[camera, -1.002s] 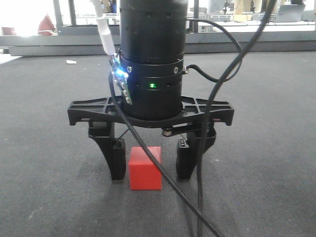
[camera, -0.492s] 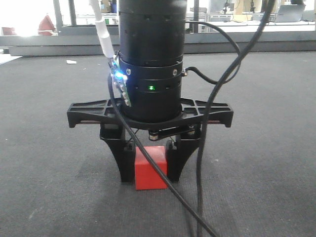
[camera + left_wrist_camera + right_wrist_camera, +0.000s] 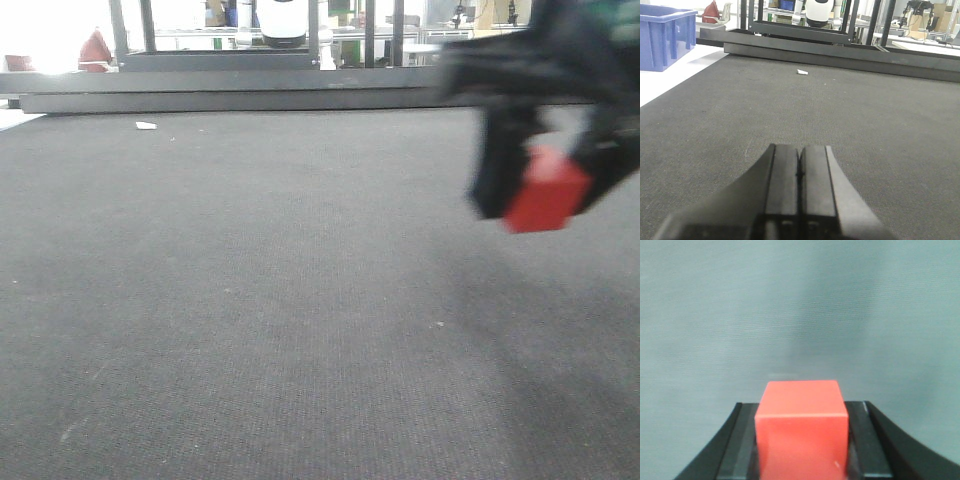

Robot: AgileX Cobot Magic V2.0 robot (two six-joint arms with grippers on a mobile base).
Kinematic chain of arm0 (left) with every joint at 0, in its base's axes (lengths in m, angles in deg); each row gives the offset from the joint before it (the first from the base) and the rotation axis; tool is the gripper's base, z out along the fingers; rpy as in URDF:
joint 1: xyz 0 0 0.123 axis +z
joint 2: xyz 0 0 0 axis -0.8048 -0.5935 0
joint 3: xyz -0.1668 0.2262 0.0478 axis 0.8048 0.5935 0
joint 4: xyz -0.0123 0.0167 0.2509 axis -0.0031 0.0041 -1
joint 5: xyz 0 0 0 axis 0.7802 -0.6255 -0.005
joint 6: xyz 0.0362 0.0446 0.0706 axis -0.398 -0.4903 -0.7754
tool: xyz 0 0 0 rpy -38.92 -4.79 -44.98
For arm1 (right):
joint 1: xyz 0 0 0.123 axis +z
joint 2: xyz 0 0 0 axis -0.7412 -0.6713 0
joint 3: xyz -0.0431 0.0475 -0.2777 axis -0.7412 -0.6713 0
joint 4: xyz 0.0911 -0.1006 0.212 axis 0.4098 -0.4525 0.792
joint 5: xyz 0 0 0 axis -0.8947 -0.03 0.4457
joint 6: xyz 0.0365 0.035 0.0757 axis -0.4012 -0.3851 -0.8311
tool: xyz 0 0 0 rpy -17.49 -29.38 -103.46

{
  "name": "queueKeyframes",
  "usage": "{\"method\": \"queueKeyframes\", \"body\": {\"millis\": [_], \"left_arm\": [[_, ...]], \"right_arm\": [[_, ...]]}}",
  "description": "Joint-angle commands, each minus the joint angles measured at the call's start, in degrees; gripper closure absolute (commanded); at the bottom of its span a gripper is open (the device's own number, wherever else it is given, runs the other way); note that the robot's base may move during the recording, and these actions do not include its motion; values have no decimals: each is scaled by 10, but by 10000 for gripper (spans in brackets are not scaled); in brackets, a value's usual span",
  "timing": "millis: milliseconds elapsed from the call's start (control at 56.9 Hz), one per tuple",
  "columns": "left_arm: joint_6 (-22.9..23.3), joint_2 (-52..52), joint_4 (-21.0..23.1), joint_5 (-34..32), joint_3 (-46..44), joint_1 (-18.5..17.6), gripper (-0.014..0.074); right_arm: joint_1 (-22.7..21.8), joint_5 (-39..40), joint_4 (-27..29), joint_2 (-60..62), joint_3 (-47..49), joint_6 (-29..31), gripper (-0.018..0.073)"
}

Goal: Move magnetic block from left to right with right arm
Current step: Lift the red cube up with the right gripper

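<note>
The left hand is seen pressed together, empty, over the grey surface. The magnetic block is clamped in the blurred right hand, clear above that surface. A white scrap lies near its far edge.

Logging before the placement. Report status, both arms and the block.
Left gripper jaws shut, holding nothing. Right gripper shut on the magnetic block, held above the mat. No obstacle seen on the mat; white scrap far back.
</note>
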Motion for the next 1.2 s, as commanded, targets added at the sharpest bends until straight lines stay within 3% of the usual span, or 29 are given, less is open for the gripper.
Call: {"method": "queueKeyframes", "body": {"millis": [0,193,352,545,721,879,1178], "left_arm": [[0,7,2,-45,4,-3,722],[0,7,2,-45,4,-3,722],[0,7,2,-45,4,-3,722],[0,7,2,-45,4,-3,722],[0,7,2,-45,4,-3,722],[0,7,2,-45,4,-3,722],[0,7,2,-45,4,-3,722]], "right_arm": [[-59,70,31,65,-34,55,276],[-150,144,44,151,-109,131,276],[-208,252,68,221,-167,181,276],[-255,382,68,306,-243,185,276],[-262,448,40,399,-289,185,276],[-262,437,-26,486,-305,185,276],[-262,423,-27,584,-309,185,276]]}}
